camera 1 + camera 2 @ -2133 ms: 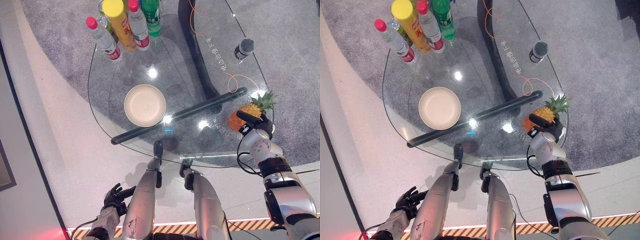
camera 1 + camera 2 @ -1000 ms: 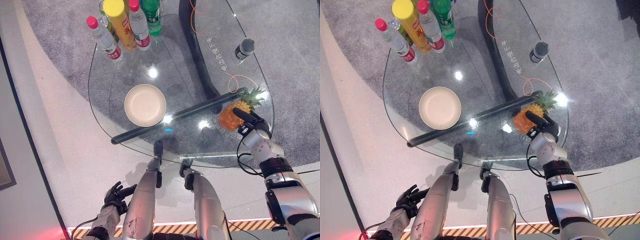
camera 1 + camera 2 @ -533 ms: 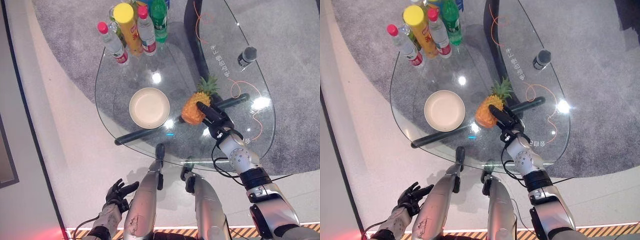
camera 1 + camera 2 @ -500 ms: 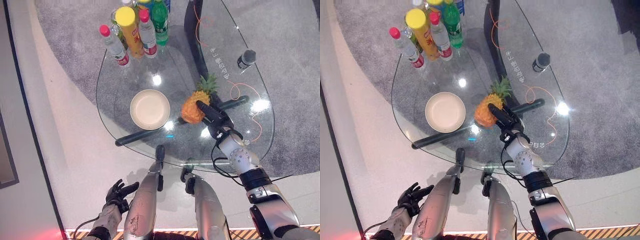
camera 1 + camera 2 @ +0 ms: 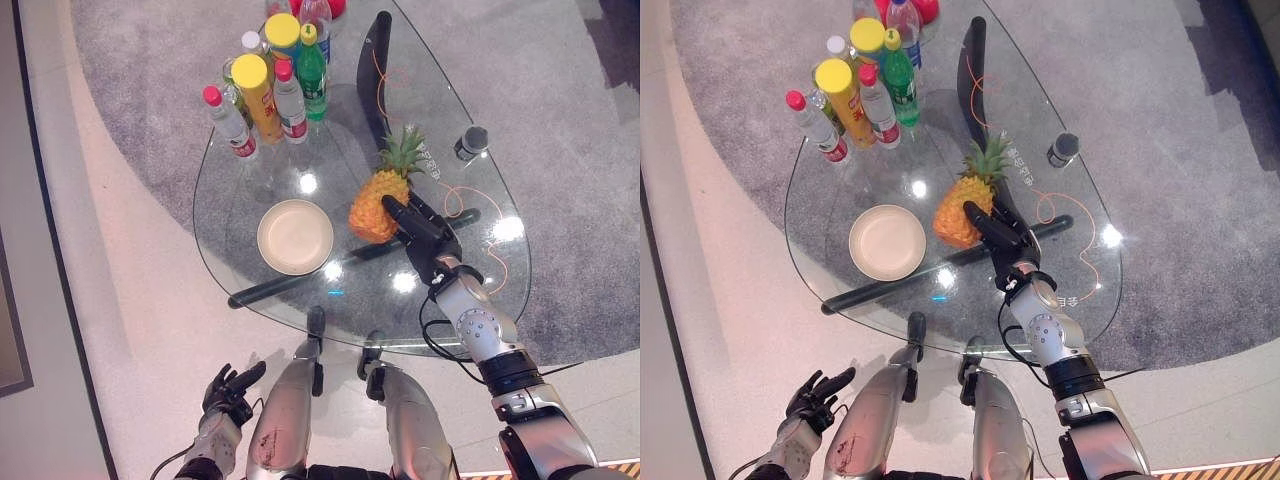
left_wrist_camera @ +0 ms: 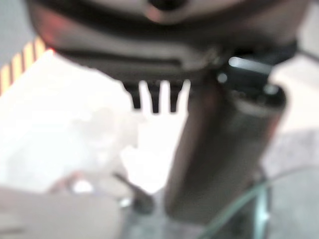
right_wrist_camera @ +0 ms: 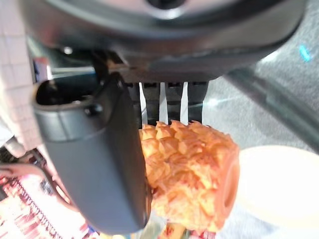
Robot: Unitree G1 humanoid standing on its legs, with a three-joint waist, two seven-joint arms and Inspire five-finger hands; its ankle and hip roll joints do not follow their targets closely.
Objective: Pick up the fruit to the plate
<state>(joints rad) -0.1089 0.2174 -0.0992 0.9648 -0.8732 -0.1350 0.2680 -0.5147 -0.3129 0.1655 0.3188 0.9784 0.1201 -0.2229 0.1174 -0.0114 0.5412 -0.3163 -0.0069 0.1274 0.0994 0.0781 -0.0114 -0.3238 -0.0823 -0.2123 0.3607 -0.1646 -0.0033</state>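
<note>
Now the right hand [image 5: 425, 235] is gripping the pineapple [image 5: 378, 208] above the glass table [image 5: 240, 280].
Since earlier, it is carrying the fruit from the table's 3 o'clock edge toward the plate [image 5: 295, 236]; left hand [image 5: 225, 392] is hanging relaxed.

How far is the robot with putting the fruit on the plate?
Done: the right hand has grasped the pineapple and holds it beside the plate. Left: bring it over the plate, which holds nothing yet, and release it. The left hand hangs low, open.
</note>
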